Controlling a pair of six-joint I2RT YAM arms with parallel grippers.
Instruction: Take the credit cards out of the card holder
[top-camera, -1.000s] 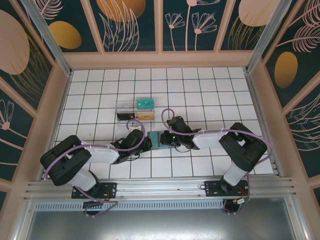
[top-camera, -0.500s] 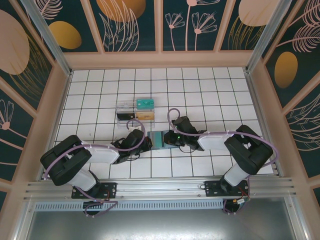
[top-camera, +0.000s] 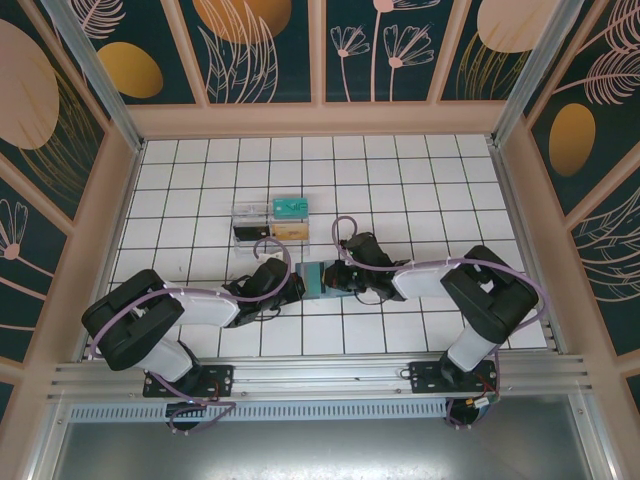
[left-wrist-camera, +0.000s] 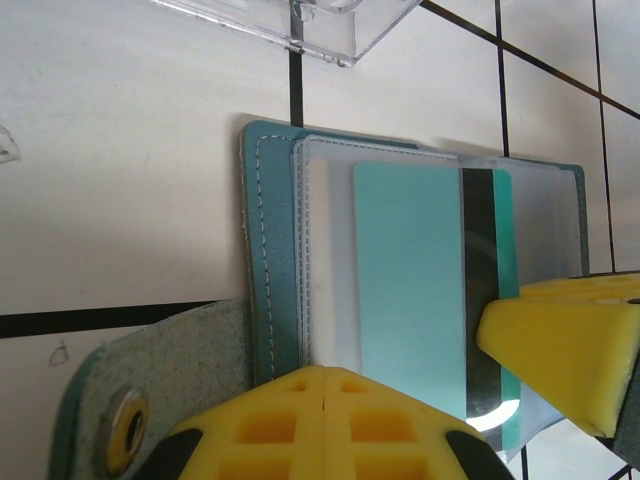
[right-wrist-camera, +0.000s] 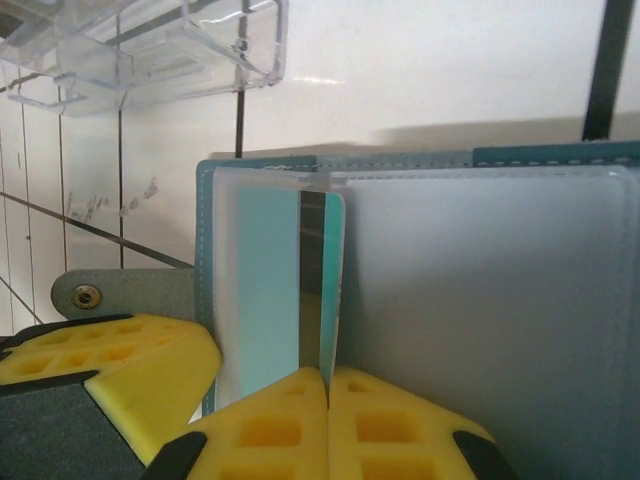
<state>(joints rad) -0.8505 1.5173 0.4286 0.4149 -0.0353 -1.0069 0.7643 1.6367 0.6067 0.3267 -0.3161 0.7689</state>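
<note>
Shifted back leftward, the right hand (right-wrist-camera: 325, 382) is pinched together on the striped edge of the teal card (right-wrist-camera: 258, 290). Opposite, the left hand (left-wrist-camera: 325, 380) is clamped on the card holder (left-wrist-camera: 272, 250), lying open on the bench (top-camera: 400, 190) near a clear box (left-wrist-camera: 330, 25).

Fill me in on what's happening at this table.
Both arms meet at the slate-blue card holder, open on the tiled table. The left claw is shut on its edge, holding it down. The right claw is pinched on the teal striped card, which sits mostly inside its clear sleeve.
</note>
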